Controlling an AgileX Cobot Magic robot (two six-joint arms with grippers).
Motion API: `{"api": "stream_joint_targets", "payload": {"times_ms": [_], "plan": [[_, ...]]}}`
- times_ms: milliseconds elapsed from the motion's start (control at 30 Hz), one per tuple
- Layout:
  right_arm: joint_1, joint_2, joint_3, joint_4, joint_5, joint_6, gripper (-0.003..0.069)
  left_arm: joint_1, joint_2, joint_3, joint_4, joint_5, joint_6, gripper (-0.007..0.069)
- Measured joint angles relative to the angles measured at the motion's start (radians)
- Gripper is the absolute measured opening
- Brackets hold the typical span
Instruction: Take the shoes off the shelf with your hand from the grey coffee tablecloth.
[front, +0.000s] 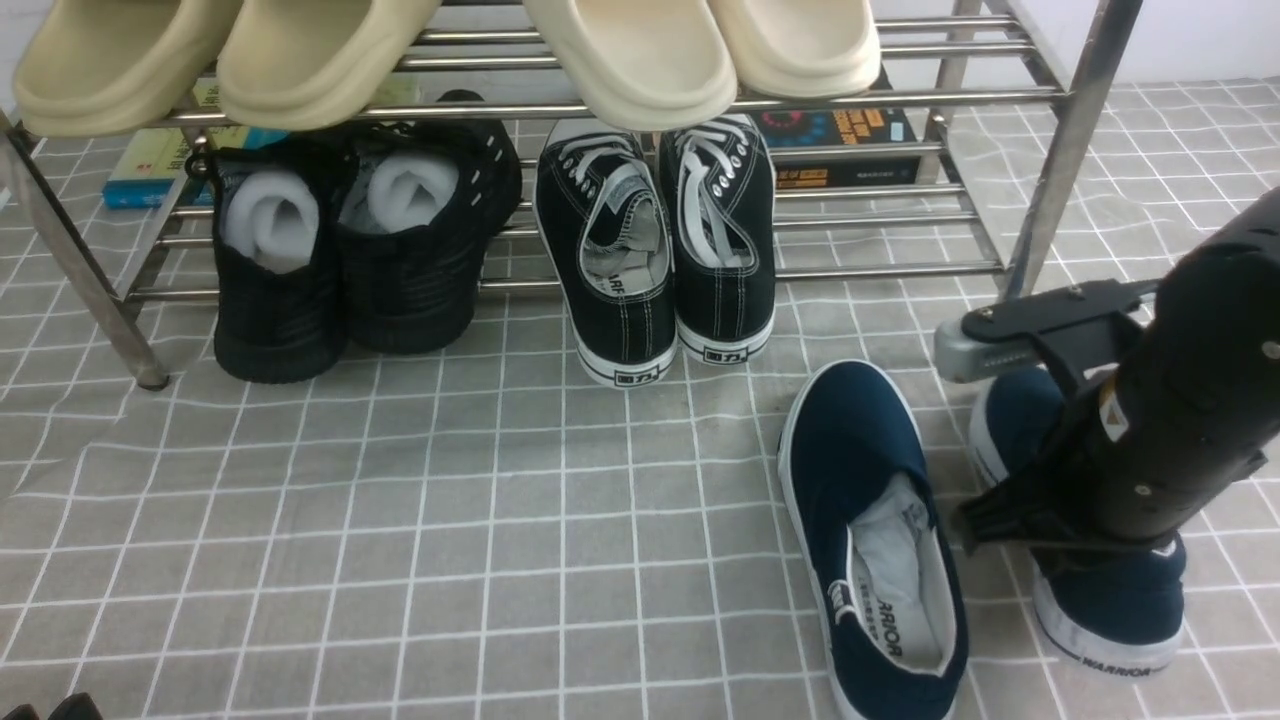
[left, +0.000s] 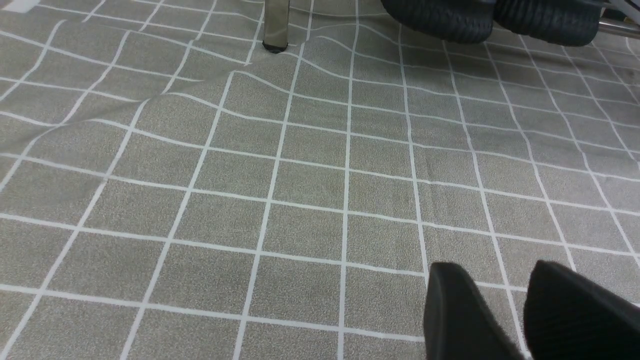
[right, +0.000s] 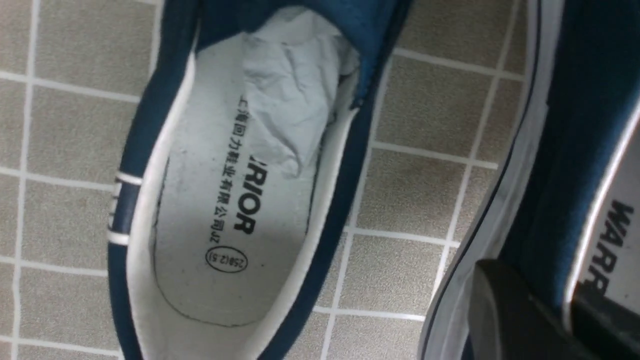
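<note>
Black sneakers (front: 650, 260) stand near the shoes (front: 850, 450), apart.

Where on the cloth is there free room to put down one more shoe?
Widest free patch: the grey cloth in front of the all-black shoes and black sneakers, left of the navy shoe. Only a narrow strip lies between it and the second navy shoe, gripped by the right tool. The shelf is crowded at left and middle.

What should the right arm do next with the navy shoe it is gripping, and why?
Probably lower the right pincer and let go: the navy shoe it pinches by the side wall still seems to be held above the grid cloth beside its mate, off the shelf.
</note>
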Motion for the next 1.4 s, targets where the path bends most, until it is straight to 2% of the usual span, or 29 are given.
{"api": "stream_joint_targets", "payload": {"times_ms": [167, 433, 567, 700, 800, 867, 933, 967, 1033, 1100, 1133, 1167, 1233, 1300, 1400], "plan": [[0.000, 0.028, 0.000, 0.008, -0.023, 0.004, 0.0065, 0.000, 0.000, 0.000, 0.000, 0.000, 0.000, 0.0239], [0.000, 0.050, -0.006, 0.014, -0.032, -0.011, 0.0230, 0.000, 0.000, 0.000, 0.000, 0.000, 0.000, 0.0239], [0.000, -0.009, -0.041, 0.030, 0.027, -0.059, 0.0263, 0.000, 0.000, 0.000, 0.000, 0.000, 0.000, 0.0239], [0.000, -0.110, -0.086, 0.032, 0.119, -0.097, 0.0256, 0.000, 0.000, 0.000, 0.000, 0.000, 0.000, 0.0239], [0.000, -0.241, -0.093, 0.032, 0.194, -0.116, 0.0208, 0.000, 0.000, 0.000, 0.000, 0.000, 0.000, 0.0239], [0.000, -0.388, -0.065, 0.032, 0.231, -0.122, 0.0129, 0.000, 0.000, 0.000, 0.000, 0.000, 0.000, 0.0239], [0.000, -0.455, -0.035, 0.032, 0.223, -0.122, 0.0097, 0.000, 0.000, 0.000, 0.000, 0.000, 0.000, 0.0239], [0.000, -0.569, 0.018, 0.032, 0.189, -0.122, 0.0041, 0.000, 0.000, 0.000, 0.000, 0.000, 0.000, 0.0239], [0.000, -0.719, 0.144, 0.034, 0.065, -0.120, -0.0008, 0.000, 0.000, 0.000, 0.000, 0.000, 0.000, 0.0239], [0.000, -0.866, 0.283, 0.044, -0.125, -0.122, -0.0015, 0.000, 0.000, 0.000, 0.000, 0.000, 0.000, 0.0239], [0.000, -0.907, 0.338, 0.046, -0.229, -0.126, -0.0015, 0.000, 0.000, 0.000, 0.000, 0.000, 0.000, 0.0239], [0.000, -0.916, 0.352, 0.048, -0.249, -0.127, -0.0015, 0.000, 0.000, 0.000, 0.000, 0.000, 0.000, 0.0239], [0.000, -0.996, 0.499, 0.053, -0.460, -0.137, -0.0015, 0.000, 0.000, 0.000, 0.000, 0.000, 0.000, 0.0239], [0.000, -1.031, 0.570, 0.051, -0.588, -0.151, -0.0015, 0.000, 0.000, 0.000, 0.000, 0.000, 0.000, 0.0239], [0.000, -1.045, 0.620, 0.035, -0.680, -0.154, -0.0013, 0.000, 0.000, 0.000, 0.000, 0.000, 0.000, 0.0239]]}}
